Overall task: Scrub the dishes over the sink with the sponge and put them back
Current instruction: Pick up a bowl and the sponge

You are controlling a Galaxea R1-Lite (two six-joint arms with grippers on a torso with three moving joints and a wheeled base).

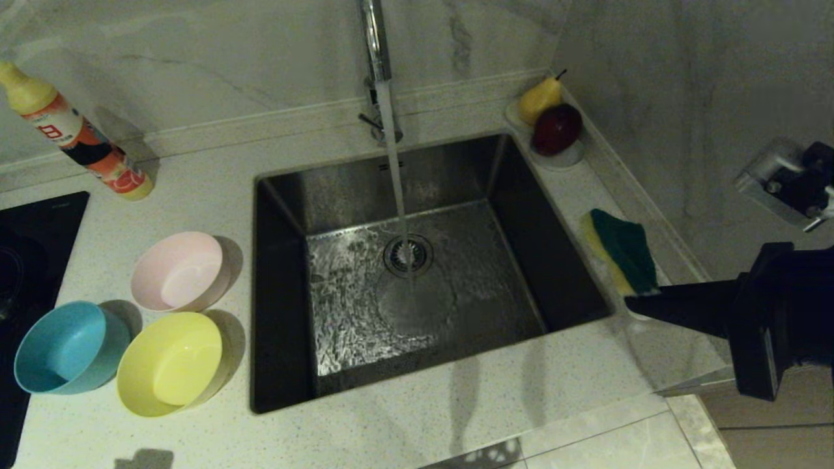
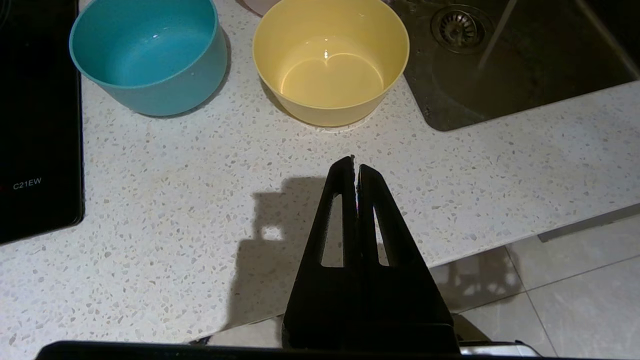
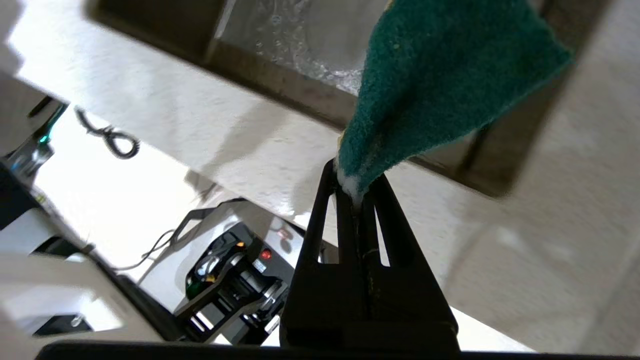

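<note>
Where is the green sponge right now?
In the head view the sponge is on the right, just past the sink edge, pinched at one corner by the right gripper, below the fruit dish.

pink bowl: cut off by edge | hob: partly out of frame

Sponge pinched, three bowls beside sink

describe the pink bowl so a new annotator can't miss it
Start at the square stainless-steel sink and look to the counter on its left, where three small round plastic bowls cluster. The pale pink bowl sits nearest the wall, behind the yellow bowl and light blue bowl.
</note>
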